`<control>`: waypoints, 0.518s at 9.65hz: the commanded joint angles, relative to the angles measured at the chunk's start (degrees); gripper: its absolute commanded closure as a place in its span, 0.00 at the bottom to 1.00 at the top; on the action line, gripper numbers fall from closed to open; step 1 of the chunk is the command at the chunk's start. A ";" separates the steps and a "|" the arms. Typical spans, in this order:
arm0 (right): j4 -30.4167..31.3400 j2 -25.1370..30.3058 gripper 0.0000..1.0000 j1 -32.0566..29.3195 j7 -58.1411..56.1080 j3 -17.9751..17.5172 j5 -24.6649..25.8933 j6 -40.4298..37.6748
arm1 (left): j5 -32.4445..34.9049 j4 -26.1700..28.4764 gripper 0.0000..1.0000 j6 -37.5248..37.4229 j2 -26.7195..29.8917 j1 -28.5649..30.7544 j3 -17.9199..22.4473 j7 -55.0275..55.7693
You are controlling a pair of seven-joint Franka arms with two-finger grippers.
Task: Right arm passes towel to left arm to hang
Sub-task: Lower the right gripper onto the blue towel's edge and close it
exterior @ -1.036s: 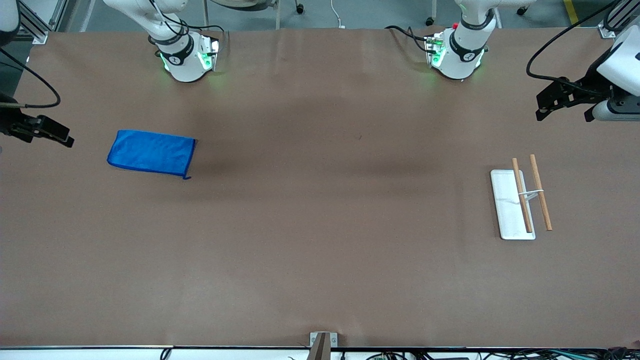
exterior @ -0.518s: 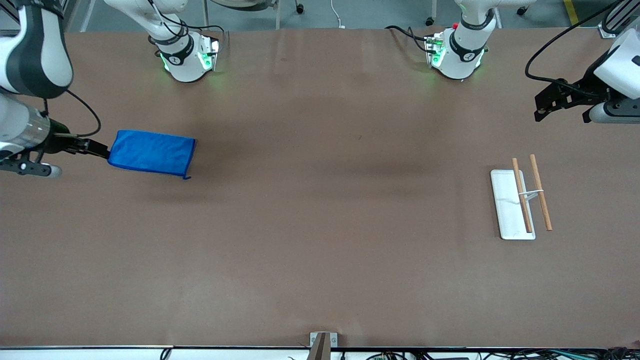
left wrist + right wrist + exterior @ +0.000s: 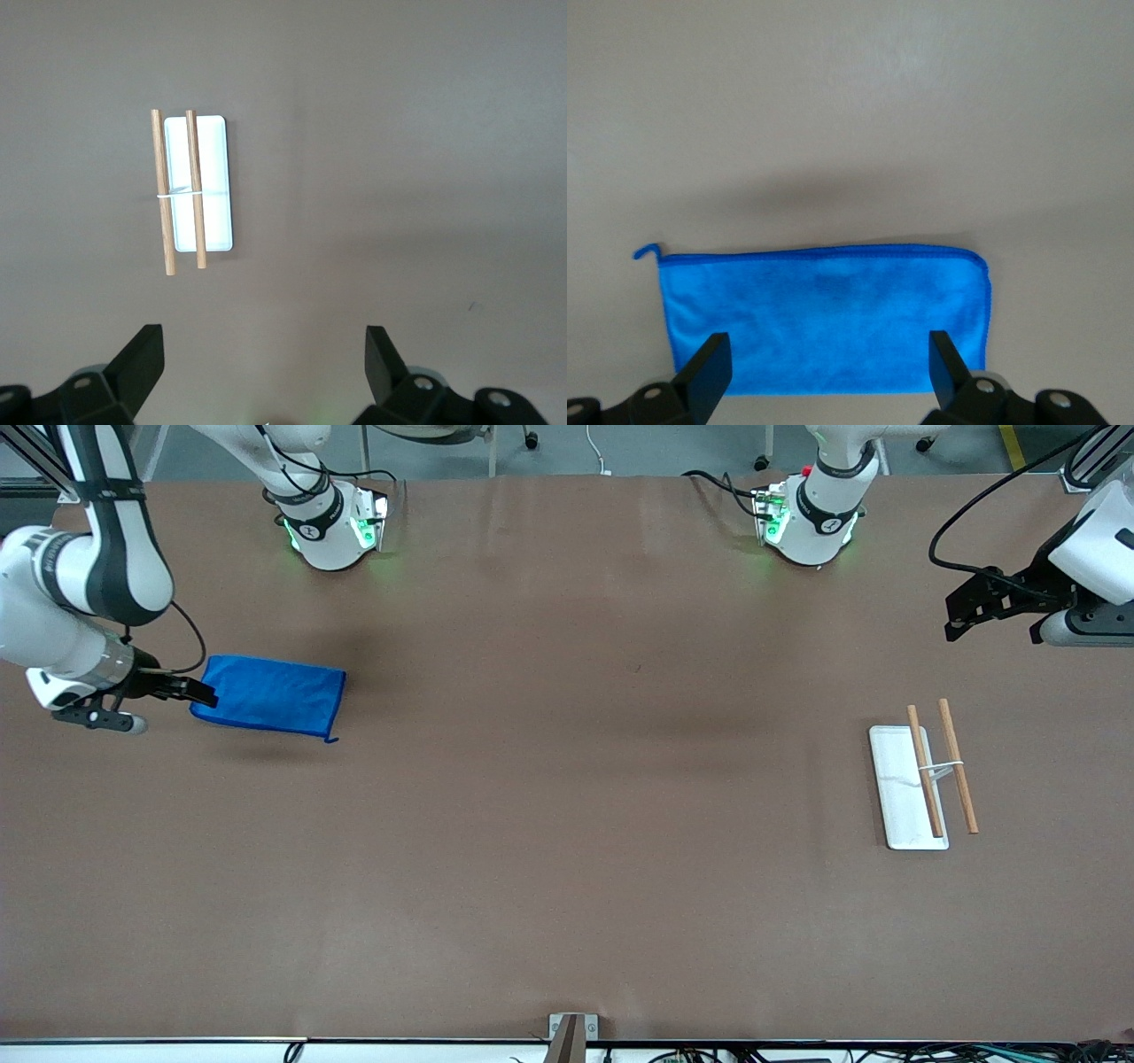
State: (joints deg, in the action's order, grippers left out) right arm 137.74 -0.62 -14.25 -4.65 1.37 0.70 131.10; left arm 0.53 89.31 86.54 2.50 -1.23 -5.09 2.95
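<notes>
The right gripper hangs low at its own arm's end of the table, fingers spread wide. The left gripper waits aloft — fingers parted too.

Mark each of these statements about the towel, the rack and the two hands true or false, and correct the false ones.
1. The towel lies flat on the table. True.
2. The right hand holds the towel up in the air. False: open, at the towel's edge.
3. The left hand is open. True.
4. The towel hangs on the rack. False: the rack is bare.
</notes>
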 commanded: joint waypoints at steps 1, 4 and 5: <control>4.98 -5.85 0.03 -2.01 -0.89 -0.76 -0.61 8.87 | -0.71 1.04 0.00 -0.31 -0.92 0.26 -0.18 -0.67; 10.17 -12.90 0.04 -2.19 -0.98 -0.76 -0.61 23.02 | -0.71 1.13 0.00 -0.49 -0.74 0.26 -0.27 -0.75; 10.18 -14.31 0.05 -2.36 -2.11 -0.76 -0.61 23.67 | -0.71 1.04 0.00 -0.49 -0.83 0.26 -0.18 -0.75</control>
State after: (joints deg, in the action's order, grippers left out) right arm 147.16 -14.15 -15.50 -4.99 1.34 0.71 153.23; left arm 0.53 89.32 86.53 2.32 -1.25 -5.12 2.95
